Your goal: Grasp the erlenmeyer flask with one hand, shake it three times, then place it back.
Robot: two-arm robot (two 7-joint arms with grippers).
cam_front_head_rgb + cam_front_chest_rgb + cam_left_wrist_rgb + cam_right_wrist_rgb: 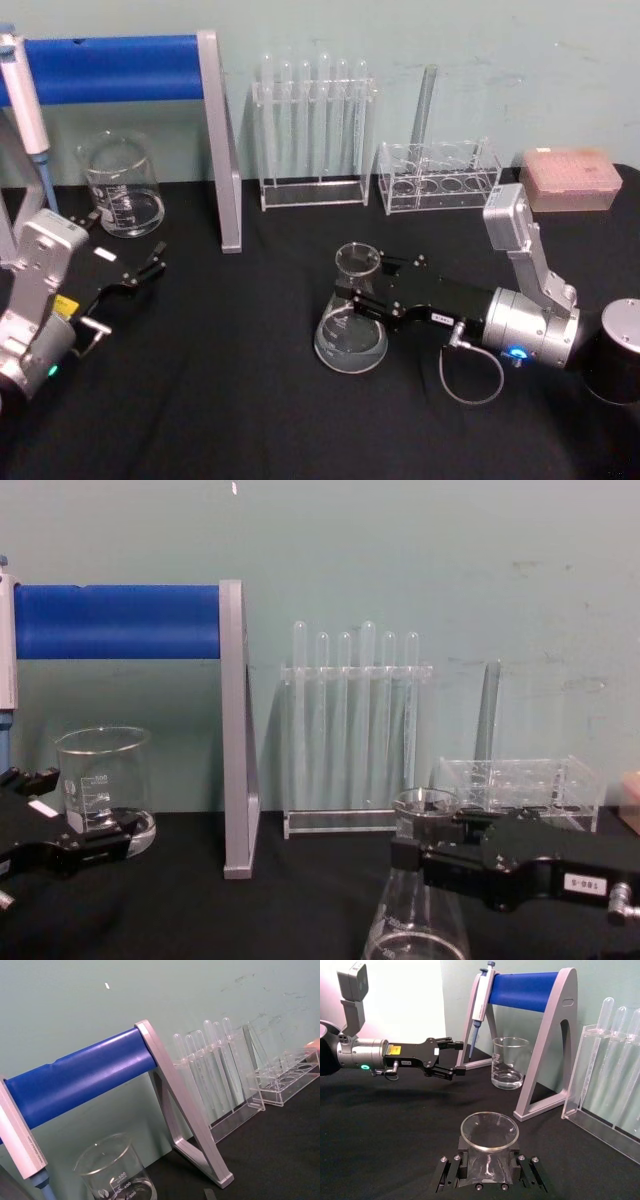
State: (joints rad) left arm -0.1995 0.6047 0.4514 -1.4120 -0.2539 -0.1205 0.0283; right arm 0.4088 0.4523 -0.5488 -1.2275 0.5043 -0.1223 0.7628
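The right gripper is clamped on the neck of the erlenmeyer flask, one black finger pressed against each side of the glass just under the flared rim. Its arm reaches in from the flask's 3 o'clock. In the right wrist view the flask's round mouth sits squarely between the two fingers. The flask stands upright with its wide base down on the black table, near the middle of the cloth.

Outward from the flask in the head view:
- **12 o'clock:** a tall clear test-tube rack stands against the wall, its tubes upright.
- **1 o'clock:** a low rack holds one tall tube.
- **2 o'clock:** a pink box lies beyond the low rack.
- **11 o'clock:** the grey leg of a stand with a blue bar rises here, and a pipette hangs at the bar's far end.
- **10 o'clock:** a glass beaker sits under that bar.

The left gripper is well apart from the flask, at its 9 o'clock. It is just in front of the beaker and holds nothing. The right wrist view shows its fingers spread apart.
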